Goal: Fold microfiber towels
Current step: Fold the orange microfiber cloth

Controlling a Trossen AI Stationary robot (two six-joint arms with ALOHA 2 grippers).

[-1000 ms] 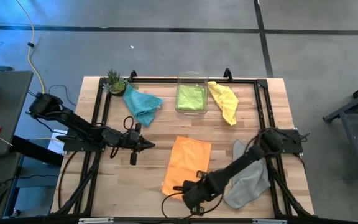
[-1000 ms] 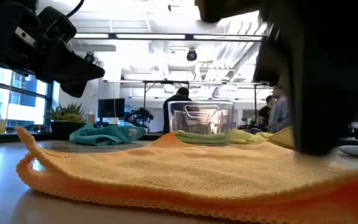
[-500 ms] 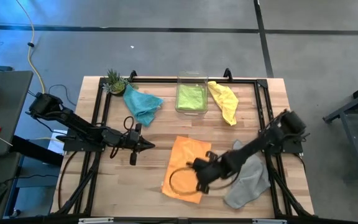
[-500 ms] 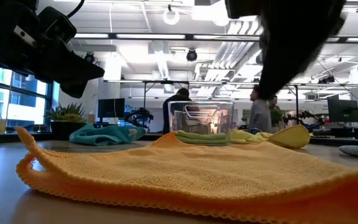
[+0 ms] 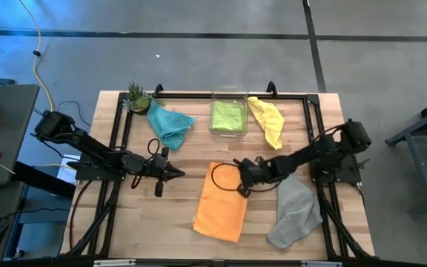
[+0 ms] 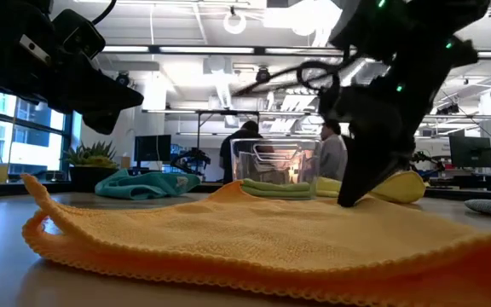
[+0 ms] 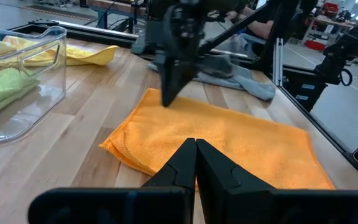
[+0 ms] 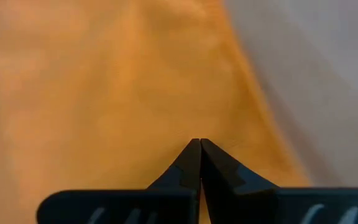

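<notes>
Five microfiber towels lie before me: the nubby orange towel [image 5: 223, 200] folded near the front middle of the pale wood tabletop [image 5: 187, 159], my right gripper [image 5: 240, 165] pinched shut at its far edge, gripping nothing I can see. The lime towel [image 5: 227, 115] sits in a clear bin [image 5: 228, 95], with crumpled teal [image 5: 169, 123], yellow [image 5: 267, 120] and grey [image 5: 296, 211] around. My left gripper [image 5: 179, 173] hovers shut, empty. An open workshop lies beyond.
</notes>
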